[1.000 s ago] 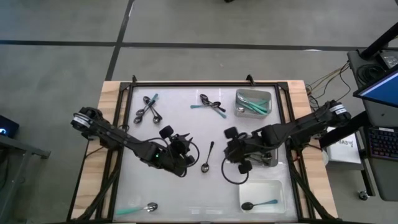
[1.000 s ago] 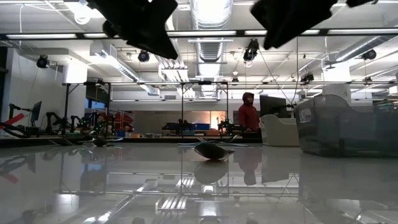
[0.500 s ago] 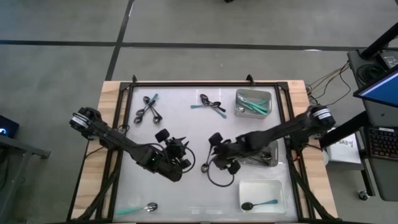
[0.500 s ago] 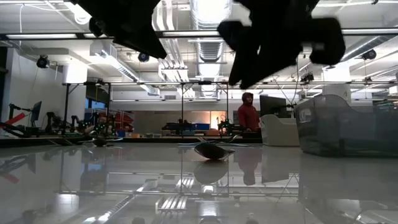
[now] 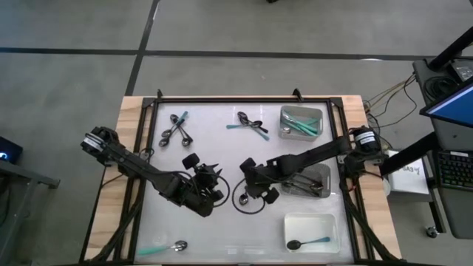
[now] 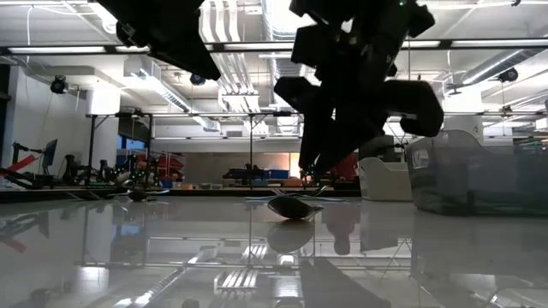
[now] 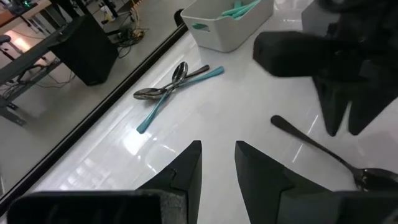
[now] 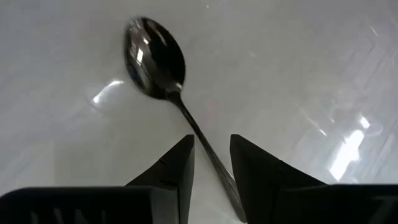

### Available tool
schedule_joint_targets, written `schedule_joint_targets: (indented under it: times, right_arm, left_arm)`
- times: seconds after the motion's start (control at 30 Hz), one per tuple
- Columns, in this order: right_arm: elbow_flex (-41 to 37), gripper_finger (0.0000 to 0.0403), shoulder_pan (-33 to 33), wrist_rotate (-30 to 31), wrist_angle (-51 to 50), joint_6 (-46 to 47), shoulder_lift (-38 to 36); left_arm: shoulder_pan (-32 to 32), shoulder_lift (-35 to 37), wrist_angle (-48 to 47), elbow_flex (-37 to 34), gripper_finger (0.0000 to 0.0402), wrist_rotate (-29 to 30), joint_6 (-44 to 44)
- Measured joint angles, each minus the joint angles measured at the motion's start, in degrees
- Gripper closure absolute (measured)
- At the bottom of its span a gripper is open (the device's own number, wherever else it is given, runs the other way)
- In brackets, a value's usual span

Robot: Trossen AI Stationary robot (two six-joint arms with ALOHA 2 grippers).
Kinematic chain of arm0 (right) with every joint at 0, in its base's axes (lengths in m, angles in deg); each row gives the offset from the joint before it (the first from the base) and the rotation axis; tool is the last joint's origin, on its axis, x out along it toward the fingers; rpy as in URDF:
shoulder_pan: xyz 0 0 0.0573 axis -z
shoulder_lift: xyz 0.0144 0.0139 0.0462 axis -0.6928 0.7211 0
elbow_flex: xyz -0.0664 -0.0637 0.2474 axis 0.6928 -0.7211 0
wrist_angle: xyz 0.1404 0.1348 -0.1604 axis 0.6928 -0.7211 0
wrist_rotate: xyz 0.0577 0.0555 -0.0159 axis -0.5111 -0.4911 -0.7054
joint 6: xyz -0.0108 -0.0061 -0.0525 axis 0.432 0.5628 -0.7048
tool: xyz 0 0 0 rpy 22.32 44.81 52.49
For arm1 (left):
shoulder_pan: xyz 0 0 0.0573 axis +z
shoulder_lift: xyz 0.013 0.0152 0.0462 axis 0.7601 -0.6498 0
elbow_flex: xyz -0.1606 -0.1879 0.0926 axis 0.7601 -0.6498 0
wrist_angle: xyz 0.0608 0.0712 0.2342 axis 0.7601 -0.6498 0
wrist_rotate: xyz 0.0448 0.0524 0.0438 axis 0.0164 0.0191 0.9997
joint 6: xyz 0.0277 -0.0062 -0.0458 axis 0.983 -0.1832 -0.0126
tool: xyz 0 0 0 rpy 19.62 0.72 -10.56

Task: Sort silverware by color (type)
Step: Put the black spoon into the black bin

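A dark all-metal spoon (image 8: 155,56) lies flat on the white table near its middle, its bowl (image 6: 291,207) toward the near edge. My right gripper (image 8: 211,165) hangs open over its handle (image 8: 205,140), one finger on either side. The low view shows the fingertips (image 6: 312,171) still above the spoon. My left gripper (image 5: 216,179) is open and holds nothing. It hovers just left of the spoon, and its wrist view shows the spoon's handle (image 7: 308,143) ahead.
Two loose clusters of spoons lie at the far side (image 5: 177,129) (image 5: 251,125). A grey tray (image 5: 301,122) holds teal-handled spoons and a second grey tray (image 5: 314,181) is on the right. A white tray (image 5: 310,230) holds one spoon, and another spoon (image 5: 166,249) lies near left.
My right gripper has swung toward the table's left and come down over the lone spoon, rolling at the wrist as it went. The spoon has stayed where it was.
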State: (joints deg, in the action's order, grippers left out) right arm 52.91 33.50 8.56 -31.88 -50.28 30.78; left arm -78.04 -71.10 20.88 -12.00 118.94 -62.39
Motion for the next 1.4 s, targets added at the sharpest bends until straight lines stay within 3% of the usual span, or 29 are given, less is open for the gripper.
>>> schedule_joint_targets:
  times: [0.27,0.87,1.1,1.23,1.4]
  right_arm:
    - [0.02,0.0305,2.63,-7.31,0.09,-0.80,0.95]
    - [4.44,0.0307,3.92,-7.44,-2.02,-7.12,8.69]
    - [6.41,0.0309,4.13,-7.89,-3.80,-5.11,12.34]
    - [7.81,0.0323,4.13,-8.00,-5.57,-2.69,13.75]
    - [9.35,0.0373,4.18,-7.96,-8.02,2.48,13.32]
  left_arm:
    - [-0.14,0.03,-2.28,0.00,0.0322,-0.01,-0.02]
    - [-0.12,0.02,-4.69,0.00,0.0322,0.04,-1.01]
    - [-0.12,0.03,-5.58,-0.02,0.0322,0.06,-2.53]
    - [-0.12,0.04,-6.13,-0.11,0.0322,0.02,-3.20]
    - [-0.12,0.02,-6.91,-0.11,0.0322,0.04,-3.43]
